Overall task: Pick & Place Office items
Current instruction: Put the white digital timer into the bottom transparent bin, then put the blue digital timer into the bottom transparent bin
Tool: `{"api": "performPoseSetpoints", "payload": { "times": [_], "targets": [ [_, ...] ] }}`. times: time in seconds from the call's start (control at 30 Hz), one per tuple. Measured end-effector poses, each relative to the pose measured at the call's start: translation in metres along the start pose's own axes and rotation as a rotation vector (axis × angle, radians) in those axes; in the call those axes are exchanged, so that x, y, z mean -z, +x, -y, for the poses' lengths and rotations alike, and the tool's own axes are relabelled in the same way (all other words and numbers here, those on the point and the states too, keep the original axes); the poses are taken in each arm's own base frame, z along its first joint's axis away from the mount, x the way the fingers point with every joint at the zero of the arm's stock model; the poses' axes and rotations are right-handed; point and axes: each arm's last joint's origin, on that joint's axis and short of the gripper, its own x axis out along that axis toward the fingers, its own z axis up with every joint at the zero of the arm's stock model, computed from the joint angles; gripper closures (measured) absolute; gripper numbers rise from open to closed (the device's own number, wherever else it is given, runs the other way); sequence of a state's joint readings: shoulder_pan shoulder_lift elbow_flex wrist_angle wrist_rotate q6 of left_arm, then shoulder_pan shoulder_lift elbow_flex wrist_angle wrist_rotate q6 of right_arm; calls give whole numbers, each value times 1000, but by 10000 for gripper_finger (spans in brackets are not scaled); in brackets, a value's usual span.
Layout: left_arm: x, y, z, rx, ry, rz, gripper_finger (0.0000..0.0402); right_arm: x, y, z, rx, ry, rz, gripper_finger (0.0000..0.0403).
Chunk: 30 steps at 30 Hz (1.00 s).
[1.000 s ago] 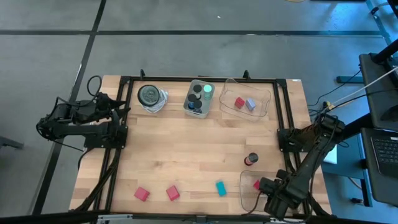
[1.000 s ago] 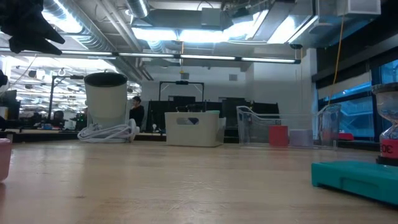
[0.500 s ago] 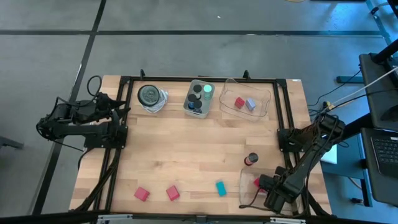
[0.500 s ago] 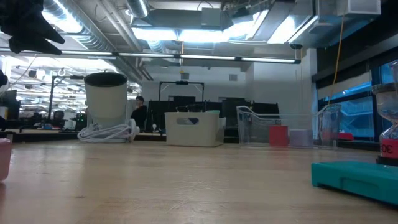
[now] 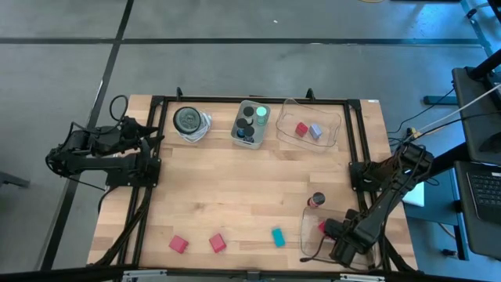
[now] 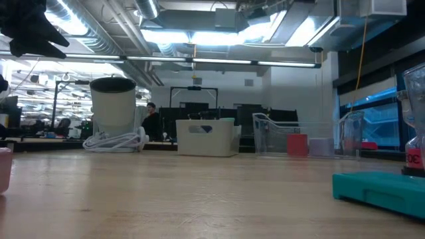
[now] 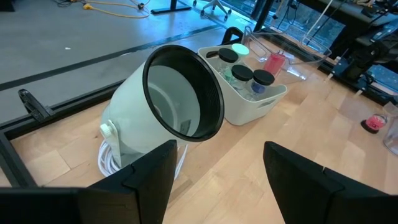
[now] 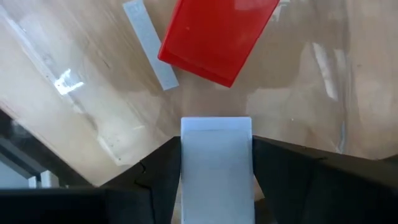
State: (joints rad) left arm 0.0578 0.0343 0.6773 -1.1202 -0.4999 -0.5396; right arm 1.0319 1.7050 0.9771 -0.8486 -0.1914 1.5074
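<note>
High view first: the right hand (image 5: 338,249) hangs over the clear tray (image 5: 307,243) at the desk's (image 5: 235,196) near right corner, where a red block (image 5: 322,229) already lies, so I'd judge a drop-off is in hand; the left hand (image 5: 149,141) waits, parked at the far left. Low view shows only a teal block (image 6: 378,189) nearby; the left hand appears at the top left. Left wrist view: fingers spread, holding nothing. Right wrist view: a pale block (image 8: 216,165) sits between narrow fingers, the red block just beyond; whether it's released yet, I cannot tell. Next, widen and lift clear.
</note>
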Motion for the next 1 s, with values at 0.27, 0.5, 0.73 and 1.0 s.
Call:
{"api": "performPoseSetpoints", "payload": {
  "times": [0.27, 0.5, 0.73, 1.0],
  "targets": [
    [0, 0, 0, 0, 0, 0, 164, -1, -1, 0, -4, 12, -66, 149],
    [0, 0, 0, 0, 0, 0, 164, 0, -16, 4, -66, 13, -132, 128],
    [0, 0, 0, 0, 0, 0, 164, -1, -48, 15, -183, 60, -42, 147],
    [0, 0, 0, 1, 0, -1, 164, -15, -89, 34, -327, 67, 264, 162]
  ]
}}
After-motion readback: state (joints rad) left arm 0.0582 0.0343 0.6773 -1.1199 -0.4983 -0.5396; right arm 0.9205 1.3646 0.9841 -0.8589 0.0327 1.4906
